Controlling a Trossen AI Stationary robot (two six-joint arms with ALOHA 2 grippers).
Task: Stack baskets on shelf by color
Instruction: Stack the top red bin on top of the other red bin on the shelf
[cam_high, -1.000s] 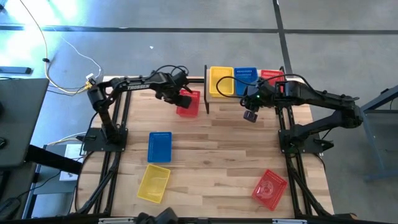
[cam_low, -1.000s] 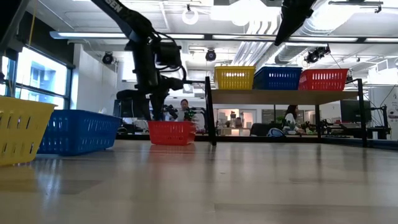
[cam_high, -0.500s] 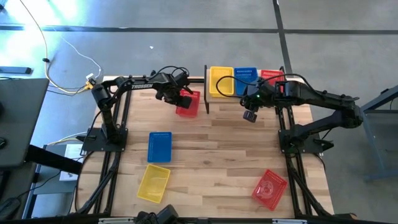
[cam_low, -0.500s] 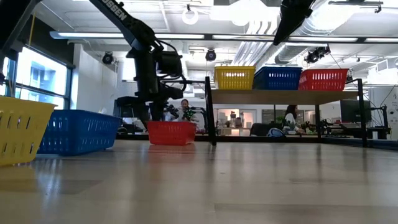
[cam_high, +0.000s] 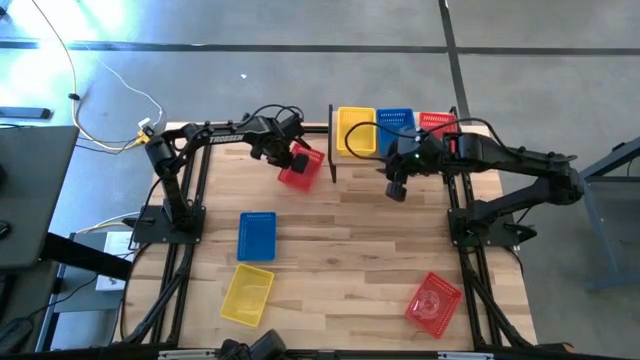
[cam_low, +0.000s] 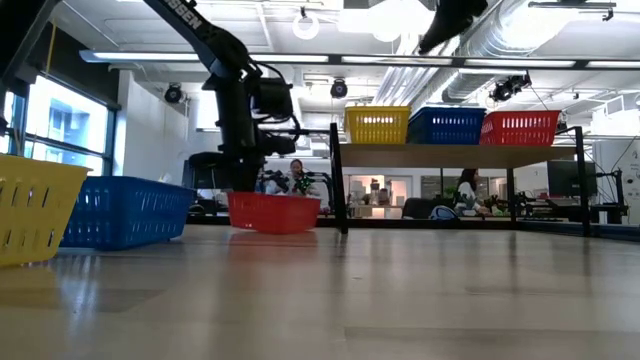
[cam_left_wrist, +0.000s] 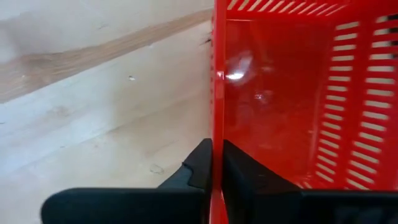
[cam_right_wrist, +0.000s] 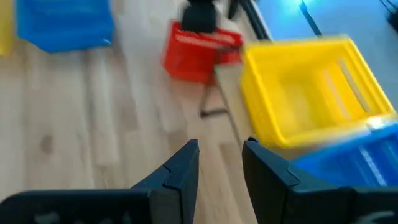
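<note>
left gripper (cam_left_wrist: 212, 163) pinches 1 red basket (cam_high: 299, 167) wall (tilted, nothing inside).

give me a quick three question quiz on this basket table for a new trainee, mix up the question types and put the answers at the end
1. True or false: the left hand is shut on the wall of a red basket.
2. Which baskets sit on the shelf? A) yellow, blue and red B) three yellow C) two blue and a red
3. Fill in: the loose blue basket and yellow basket lie on the ___ arm's side of the table.

Key:
1. True. Its fingers pinch the wall, and the low view shows the basket tilted.
2. A. The right hand hangs open beside the shelf.
3. Left. Another red basket lies on the right arm's side.
</note>
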